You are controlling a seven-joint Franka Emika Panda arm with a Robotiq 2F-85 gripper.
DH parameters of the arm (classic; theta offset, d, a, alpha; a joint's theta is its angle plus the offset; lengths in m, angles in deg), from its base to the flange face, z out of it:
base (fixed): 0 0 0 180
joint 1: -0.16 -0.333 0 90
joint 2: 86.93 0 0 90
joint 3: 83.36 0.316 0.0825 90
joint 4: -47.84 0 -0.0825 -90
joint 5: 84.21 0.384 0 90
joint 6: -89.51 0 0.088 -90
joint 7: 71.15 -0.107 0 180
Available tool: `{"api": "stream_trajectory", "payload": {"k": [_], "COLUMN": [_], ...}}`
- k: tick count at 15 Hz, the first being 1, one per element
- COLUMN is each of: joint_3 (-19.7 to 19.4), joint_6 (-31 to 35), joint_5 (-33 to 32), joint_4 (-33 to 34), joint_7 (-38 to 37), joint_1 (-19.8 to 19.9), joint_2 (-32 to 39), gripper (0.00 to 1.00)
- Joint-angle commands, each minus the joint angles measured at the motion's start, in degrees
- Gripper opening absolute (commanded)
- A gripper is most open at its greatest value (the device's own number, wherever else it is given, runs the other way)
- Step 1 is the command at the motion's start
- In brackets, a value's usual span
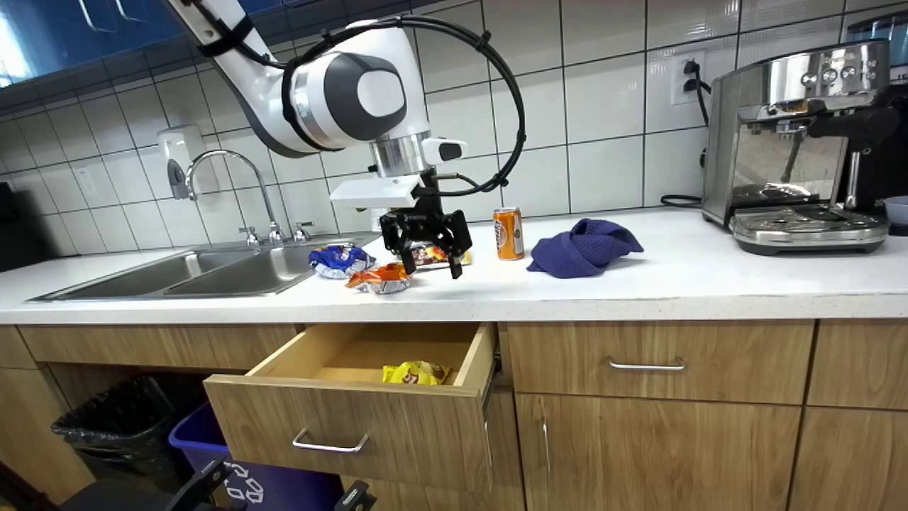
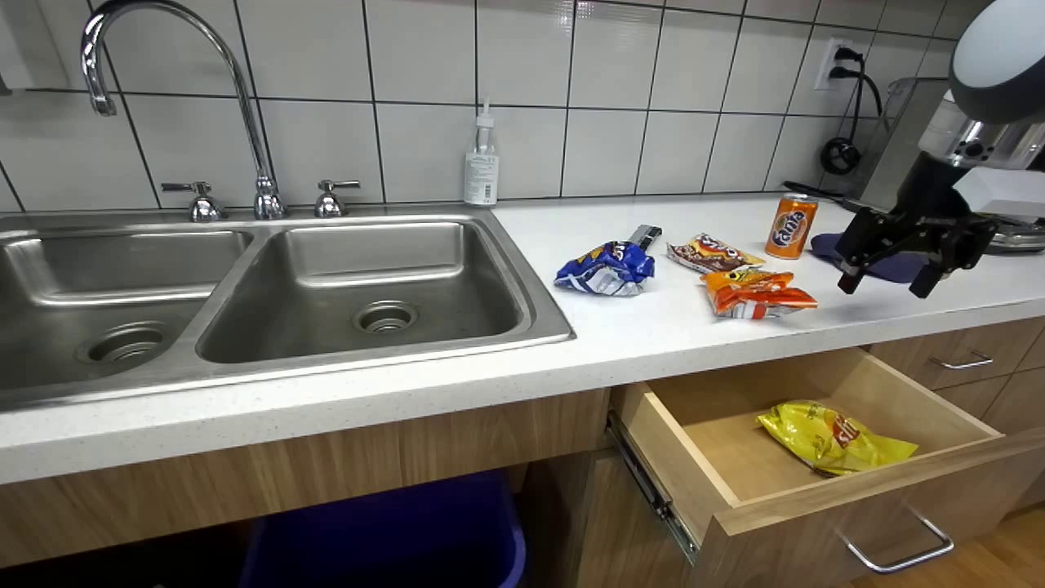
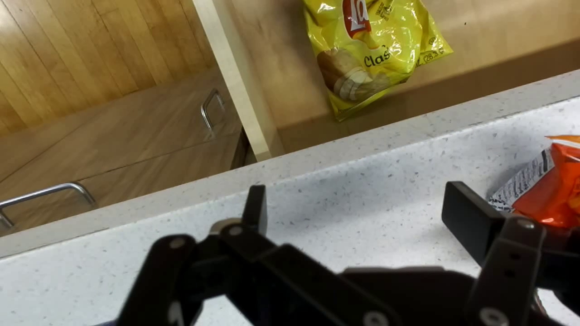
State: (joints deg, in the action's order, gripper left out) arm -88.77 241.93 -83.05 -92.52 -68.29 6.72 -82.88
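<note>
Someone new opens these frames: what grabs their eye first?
Probably the pulled-out wooden drawer under the countertop, with a yellow Lay's chip bag lying inside. Next, the open black gripper, empty above the countertop near an orange snack bag. Then the bright orange Fanta can standing on it near a crumpled blue cloth.
</note>
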Motion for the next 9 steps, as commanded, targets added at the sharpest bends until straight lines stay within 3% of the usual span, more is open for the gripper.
{"api": "stream_trajectory", "payload": {"k": [1,9], "joint_3": [-0.15,0.45], "joint_6": [-0.1,0.43], "joint_5": [-0.02,1.39], "joint_4": [0.04,1.02], "joint_7": [-0.04,0.63], "joint_1": [-0.15,-0.39], "joint_2": [-0.03,0.27], "gripper": [1.0,1.0]}}
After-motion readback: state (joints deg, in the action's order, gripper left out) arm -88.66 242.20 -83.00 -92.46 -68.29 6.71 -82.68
